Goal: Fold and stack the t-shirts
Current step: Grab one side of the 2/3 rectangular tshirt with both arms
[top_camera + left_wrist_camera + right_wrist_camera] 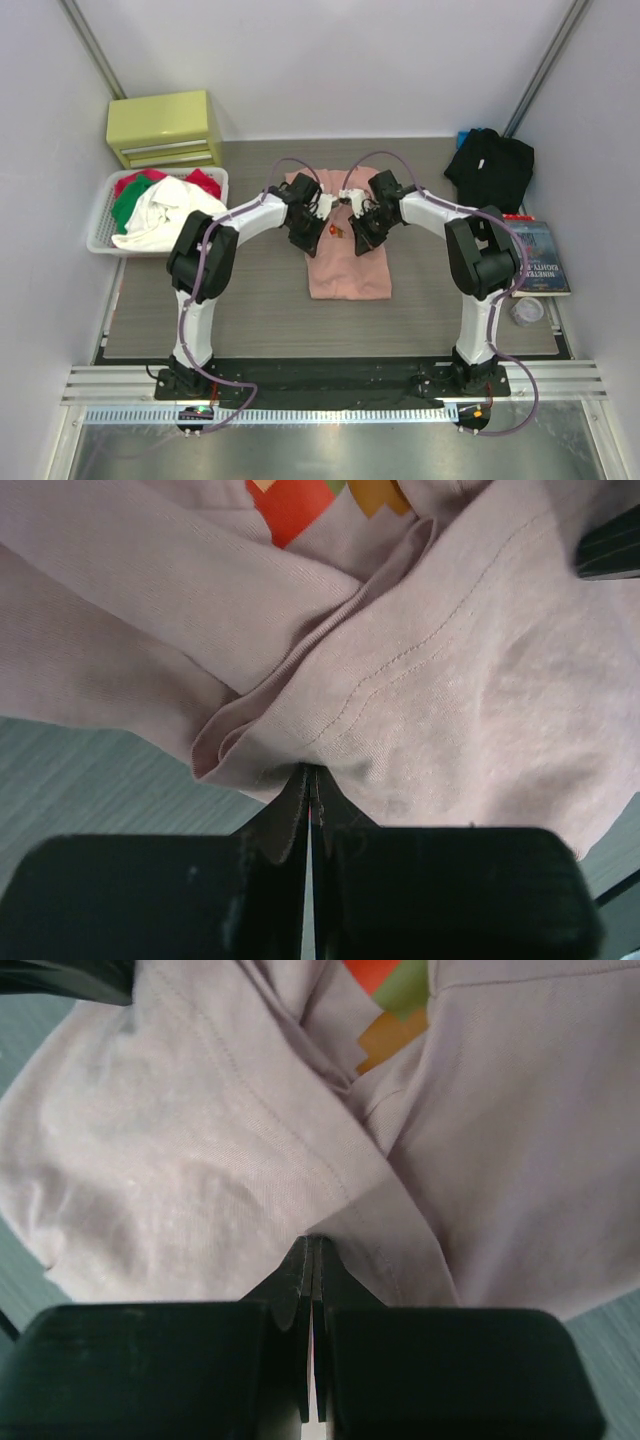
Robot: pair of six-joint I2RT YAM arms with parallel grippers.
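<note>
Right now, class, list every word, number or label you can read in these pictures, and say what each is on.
"NINETEEN EIGHTY-FOUR", apparently, small and sideways: on the book at far right.
The pink t-shirt: coloured block print, no readable letters.
Nothing else is readable.

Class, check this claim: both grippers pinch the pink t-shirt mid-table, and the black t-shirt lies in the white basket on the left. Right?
Not quite. The top external view shows the black t-shirt heaped at the far right of the table, not in the white basket. The left gripper and right gripper do pinch the pink t-shirt.
</note>
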